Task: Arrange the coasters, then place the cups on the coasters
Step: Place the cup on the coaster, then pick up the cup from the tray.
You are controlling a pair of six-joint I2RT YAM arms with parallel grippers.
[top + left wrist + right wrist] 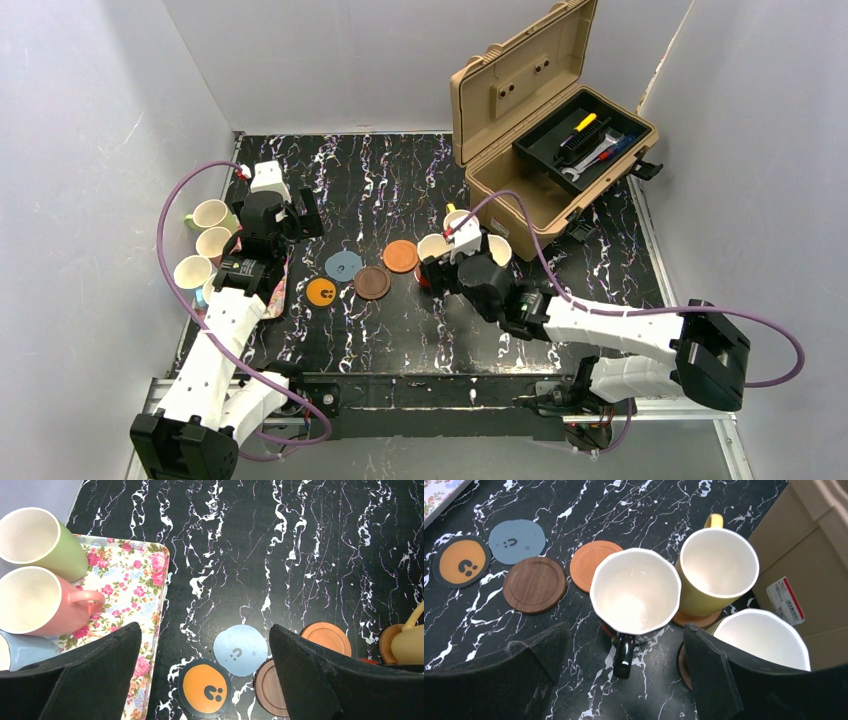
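We see the right gripper (624, 630) with its jaws spread wide, one finger on each side of the black-handled cup (635, 590), and we cannot tell whether either touches it. That cup stands mouth up on a red coaster (606, 628), of which only a sliver shows at its near edge. Just beside it, towards the open tan toolbox (510, 85), the yellow cup (716, 570) sits on a brown coaster (694, 618). Close by the right finger a third cup (764, 635), whose outer colour is hidden from us, rests on a dark coaster (681, 662). Four coasters lie bare on the black marbled table (400, 330) between the two arms. The orange-brown coaster (591, 565) is just beside the black-handled cup and the dark wood coaster (534, 584) is next to it. Beyond them lie the grey-blue coaster (516, 541) and the orange coaster with a dark mark (461, 562), the group lying edge to edge or nearly so. The left gripper (204, 630) hangs to the left of these coasters with its jaws wide apart and nothing between them. To its left the floral tray (145, 595) carries the green cup (40, 542), the pink cup (37, 600) and, at the very edge of the wrist view, the pale blue cup (15, 650)
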